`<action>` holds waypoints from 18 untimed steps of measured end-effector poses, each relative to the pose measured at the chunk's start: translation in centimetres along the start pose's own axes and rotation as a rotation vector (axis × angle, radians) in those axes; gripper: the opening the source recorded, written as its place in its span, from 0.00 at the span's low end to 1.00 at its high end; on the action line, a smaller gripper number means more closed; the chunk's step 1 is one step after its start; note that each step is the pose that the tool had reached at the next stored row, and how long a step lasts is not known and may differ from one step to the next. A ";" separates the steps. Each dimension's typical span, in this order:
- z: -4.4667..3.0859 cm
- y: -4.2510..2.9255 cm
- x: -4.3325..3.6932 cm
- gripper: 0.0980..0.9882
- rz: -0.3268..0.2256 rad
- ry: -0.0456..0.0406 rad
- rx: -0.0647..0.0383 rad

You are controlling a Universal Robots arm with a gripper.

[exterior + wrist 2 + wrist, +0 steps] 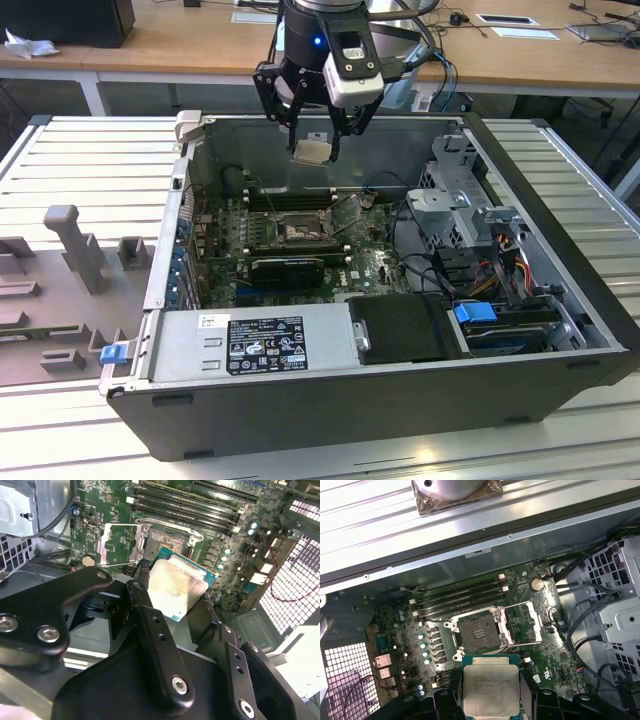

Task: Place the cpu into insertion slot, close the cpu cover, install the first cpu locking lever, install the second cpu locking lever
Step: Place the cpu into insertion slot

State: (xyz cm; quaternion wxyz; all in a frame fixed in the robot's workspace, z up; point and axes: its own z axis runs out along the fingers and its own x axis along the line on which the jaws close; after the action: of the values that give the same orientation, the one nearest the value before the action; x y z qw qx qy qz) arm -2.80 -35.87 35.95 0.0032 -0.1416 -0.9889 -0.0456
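Flat cpu [491, 690] clamped by edges between gripper [314, 150] jaws, high above insertion slot [479, 632]; cpu cover [106, 545] swung open, socket bare for seating.

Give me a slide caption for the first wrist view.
Gripper holds the cpu short of the bare insertion slot, cpu cover open.

Cpu [491, 690] runs off pic edge in first wrist view; in second wrist view tool [175, 597] partly covers its edges.

Silver-topped cpu [491, 685] hangs level above the empty insertion slot [477, 632]; the cpu cover [537, 621] lies open beside it.
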 end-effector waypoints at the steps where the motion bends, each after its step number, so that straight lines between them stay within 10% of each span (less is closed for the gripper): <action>1: 0.00 0.00 0.00 0.50 0.002 -0.0002 0.000; 18: 0.02 0.00 0.00 0.50 0.054 -0.0049 -0.001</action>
State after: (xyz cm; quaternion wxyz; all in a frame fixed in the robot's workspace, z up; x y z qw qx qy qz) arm -2.80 -35.87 35.92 0.0020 -0.1685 -0.9846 -0.0456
